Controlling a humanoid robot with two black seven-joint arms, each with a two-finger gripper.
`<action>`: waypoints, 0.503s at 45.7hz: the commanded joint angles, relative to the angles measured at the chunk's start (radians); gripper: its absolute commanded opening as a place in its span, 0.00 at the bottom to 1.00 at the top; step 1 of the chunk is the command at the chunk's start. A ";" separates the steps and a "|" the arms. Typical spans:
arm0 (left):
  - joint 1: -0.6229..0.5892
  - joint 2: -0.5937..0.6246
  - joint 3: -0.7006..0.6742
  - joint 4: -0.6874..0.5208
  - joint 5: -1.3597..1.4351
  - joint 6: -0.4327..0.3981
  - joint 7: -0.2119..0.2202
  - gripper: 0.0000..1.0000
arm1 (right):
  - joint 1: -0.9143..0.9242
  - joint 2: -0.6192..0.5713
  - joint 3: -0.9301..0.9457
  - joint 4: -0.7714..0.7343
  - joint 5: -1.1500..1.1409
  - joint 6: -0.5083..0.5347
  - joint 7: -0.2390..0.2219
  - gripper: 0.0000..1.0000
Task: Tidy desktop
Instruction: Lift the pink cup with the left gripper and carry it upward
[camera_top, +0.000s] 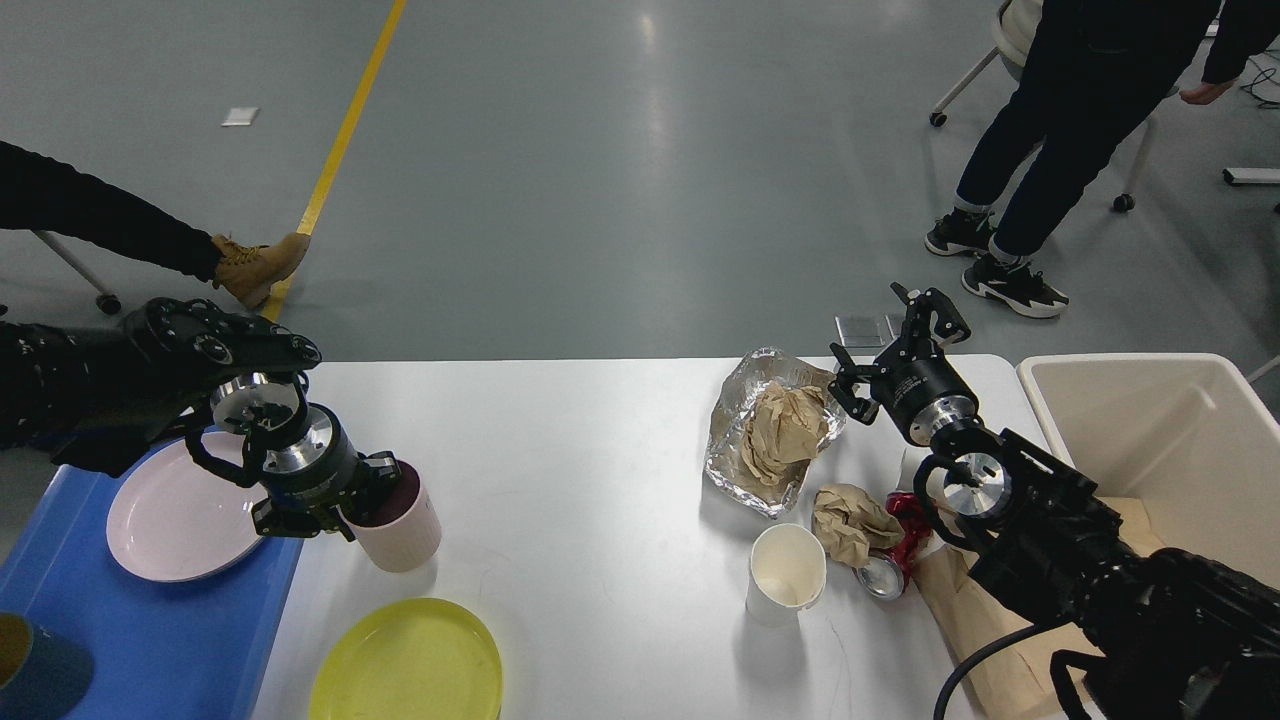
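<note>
The white desktop (600, 470) spans the view. At its left stands a pink cup (400, 530) with a dark inside. My left gripper (365, 492) is shut on the cup's near-left rim, one finger inside and one outside. At the right lie a sheet of foil (735, 455) holding crumpled brown paper (785, 428), a white paper cup (787, 575), another paper wad (850, 520) and a crushed red can (888, 570). My right gripper (893, 343) hovers open over the desktop's far right edge, just right of the foil, with nothing between its fingers.
A blue tray (170, 630) at the left holds a pink plate (175, 520) and a dark blue bowl (30, 675). A yellow plate (405, 665) lies near the front edge. A cream bin (1170, 440) stands at the right, a brown paper bag (965, 625) beside it. People stand beyond the table.
</note>
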 joint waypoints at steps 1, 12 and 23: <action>-0.049 0.025 0.002 -0.041 -0.001 -0.017 0.026 0.00 | 0.000 0.000 0.001 0.000 0.000 0.000 0.000 1.00; -0.296 0.122 0.069 -0.252 -0.004 -0.068 0.036 0.00 | 0.000 0.000 0.000 0.000 0.000 0.000 0.000 1.00; -0.622 0.125 0.274 -0.421 -0.085 -0.239 0.040 0.00 | 0.000 0.000 0.000 0.000 0.000 0.000 0.000 1.00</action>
